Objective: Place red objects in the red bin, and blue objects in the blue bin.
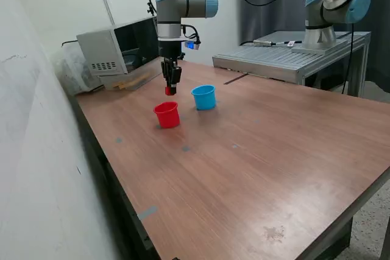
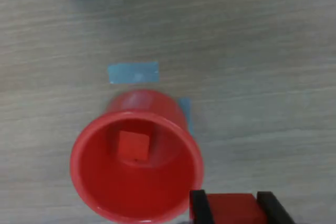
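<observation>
Red cube [image 2: 229, 208] clamped between the claw [image 1: 171, 90] fingers [image 2: 198, 205], held in the air above the tabletop [image 1: 256, 150], just past the red cup's [image 2: 136, 163] rim in the wrist view. Red cup upright on the tabletop, one more red cube [image 2: 132, 146] lying on its bottom. Blue tape strip [image 2: 133, 72] on the wood just beside the cup, another bit poking out by its side. Blue cup [image 1: 204, 97] upright near the red cup, toward the exterior view's right; only its rim shows in the wrist view, contents not visible. No readable writing anywhere. Grey box device [image 1: 116, 47] at the far tabletop edge.
</observation>
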